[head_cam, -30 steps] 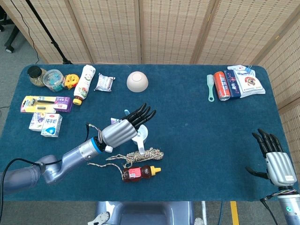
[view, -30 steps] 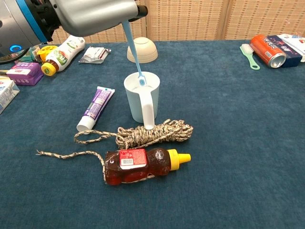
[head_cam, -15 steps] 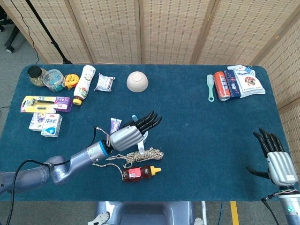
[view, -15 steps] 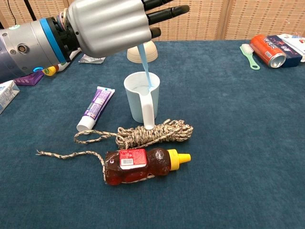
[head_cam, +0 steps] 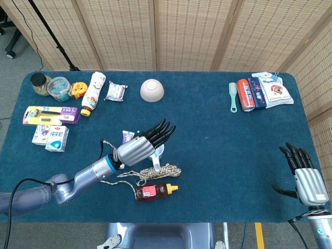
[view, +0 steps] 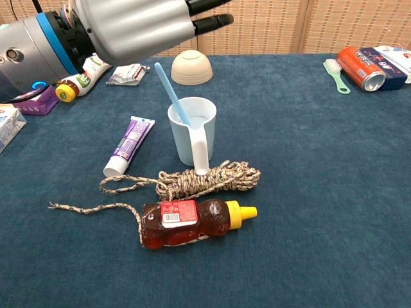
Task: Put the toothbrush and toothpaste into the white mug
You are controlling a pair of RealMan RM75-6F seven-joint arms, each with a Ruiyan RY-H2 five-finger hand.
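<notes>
A: Toothbrush (view: 171, 94)?
B: Light blue, standing head-down in the white mug (view: 192, 131), handle leaning up and to the left over the rim. Nothing holds it.

A: Mug position?
B: Upright on the blue table (view: 321, 192), handle facing the camera in the chest view. In the head view only a bit of it shows under the left hand.

A: Toothpaste (view: 129, 145)?
B: White and purple tube, lying flat on the table just left of the mug, cap end toward the camera. Apart from the mug, not touching it.

A: Left hand (view: 138, 24)?
B: Above and to the left of the mug, fingers stretched out and apart, nothing in it. Clear of the toothbrush handle in the chest view.

A: Right hand (head_cam: 303, 174)?
B: Head view only, near the table's right front corner, fingers spread, thumb out to the side, holding nothing.

A: Other stuff nearby?
B: Coiled rope (view: 209, 179) touching the mug's handle at the front, loose end trailing left. Amber honey bottle (view: 192, 222) with yellow cap lying on its side in front of the rope. Upturned beige bowl (view: 192, 67) behind the mug. Far right back: green brush (view: 336, 74) beside a red can (view: 359, 68). Far left back: bottles, packets and boxes, too small to name for sure.
</notes>
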